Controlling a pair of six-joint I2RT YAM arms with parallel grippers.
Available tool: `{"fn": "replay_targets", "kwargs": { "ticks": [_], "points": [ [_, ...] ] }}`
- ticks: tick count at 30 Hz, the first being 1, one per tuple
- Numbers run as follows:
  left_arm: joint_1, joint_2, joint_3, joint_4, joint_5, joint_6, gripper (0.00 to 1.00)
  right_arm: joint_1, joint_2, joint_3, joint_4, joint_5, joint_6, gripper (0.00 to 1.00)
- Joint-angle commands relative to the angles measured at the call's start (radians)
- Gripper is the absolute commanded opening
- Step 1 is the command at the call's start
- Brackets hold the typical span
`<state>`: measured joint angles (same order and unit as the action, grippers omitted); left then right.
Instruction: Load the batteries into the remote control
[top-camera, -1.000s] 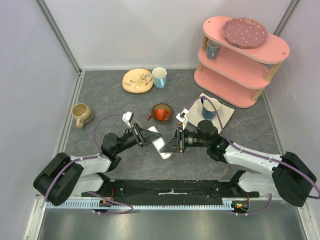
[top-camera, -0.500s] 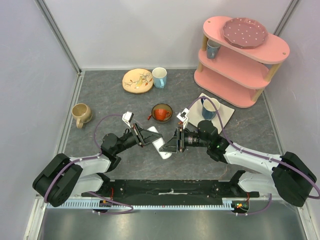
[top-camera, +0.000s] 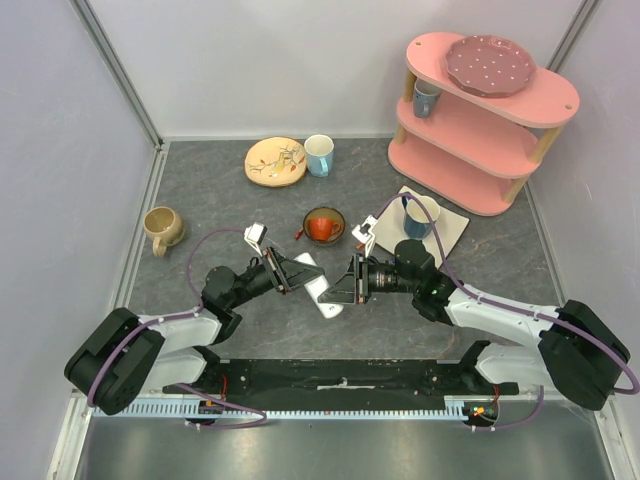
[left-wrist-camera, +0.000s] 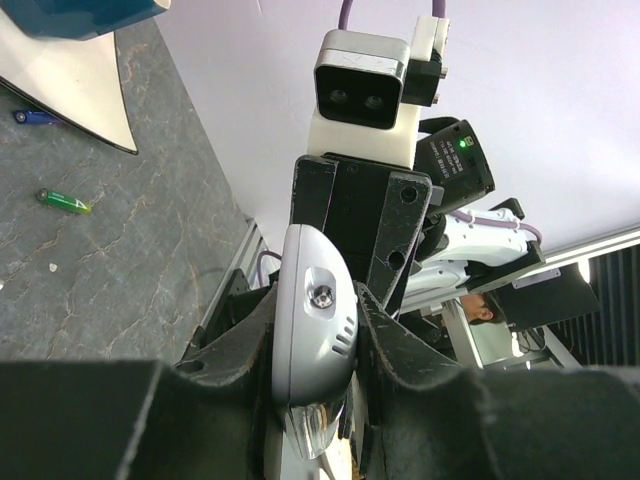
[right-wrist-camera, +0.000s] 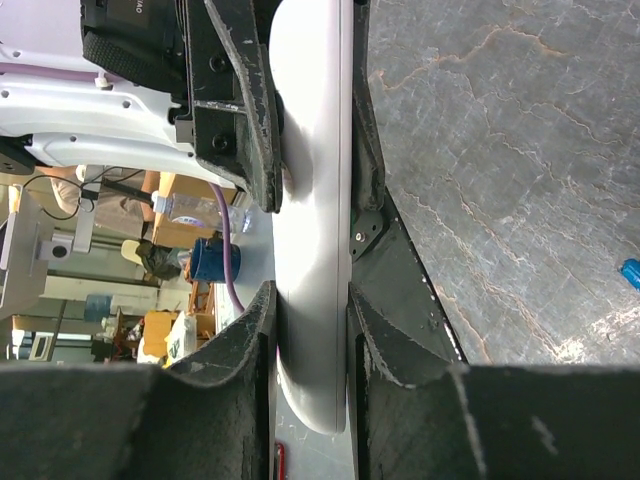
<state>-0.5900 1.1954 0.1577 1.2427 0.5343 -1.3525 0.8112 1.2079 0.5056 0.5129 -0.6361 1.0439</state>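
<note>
Tabletop (top-camera: 200, 190) grey and veined, walls (top-camera: 250, 60) pale lilac

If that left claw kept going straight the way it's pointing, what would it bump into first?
Most likely the right gripper. It faces the left gripper head-on, and both clamp the same remote control from opposite ends, so nothing else lies between them.

The left arm (top-camera: 180, 325) and right arm (top-camera: 500, 312) stretch inward, wrists facing. The black left gripper (top-camera: 301, 274) and right gripper (top-camera: 336, 290) each clamp the slim white plastic remote control (top-camera: 328, 304).
</note>
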Motion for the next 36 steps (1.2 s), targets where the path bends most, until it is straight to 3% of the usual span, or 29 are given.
{"fn": "replay_targets", "kwargs": {
  "ticks": [1,4,7,11,23,28,30,31,32,36],
  "points": [
    [-0.008,-0.034,0.036,0.024,0.029,0.023,0.02,0.000,-0.002,0.019,-0.011,0.016,-0.033,0.25],
    [-0.008,-0.036,0.039,0.012,0.030,0.030,0.02,0.000,-0.016,0.019,-0.008,0.038,-0.016,0.51],
    [-0.008,-0.034,0.032,0.009,0.030,0.033,0.02,-0.001,-0.022,0.028,-0.007,0.053,-0.007,0.60],
    [-0.008,-0.034,0.025,0.009,0.029,0.036,0.02,-0.001,-0.011,0.047,0.002,0.056,-0.001,0.61],
    [-0.014,-0.019,0.042,0.012,0.026,0.039,0.02,0.013,0.059,0.048,0.082,-0.036,0.038,0.34],
    [-0.014,-0.026,0.046,0.011,0.024,0.042,0.02,0.017,0.053,0.045,0.067,-0.056,0.030,0.10],
    [-0.013,-0.037,0.046,-0.014,0.021,0.043,0.09,0.016,0.032,0.057,0.012,-0.051,-0.007,0.00],
    [-0.013,-0.042,0.049,-0.029,0.018,0.049,0.14,0.017,0.021,0.065,-0.014,-0.050,-0.025,0.00],
    [-0.011,-0.055,0.052,-0.043,0.016,0.052,0.27,0.017,-0.005,0.080,-0.042,-0.048,-0.044,0.00],
    [-0.010,-0.100,0.069,-0.126,0.007,0.082,0.46,0.017,-0.063,0.125,-0.216,-0.022,-0.149,0.00]
  ]
}}
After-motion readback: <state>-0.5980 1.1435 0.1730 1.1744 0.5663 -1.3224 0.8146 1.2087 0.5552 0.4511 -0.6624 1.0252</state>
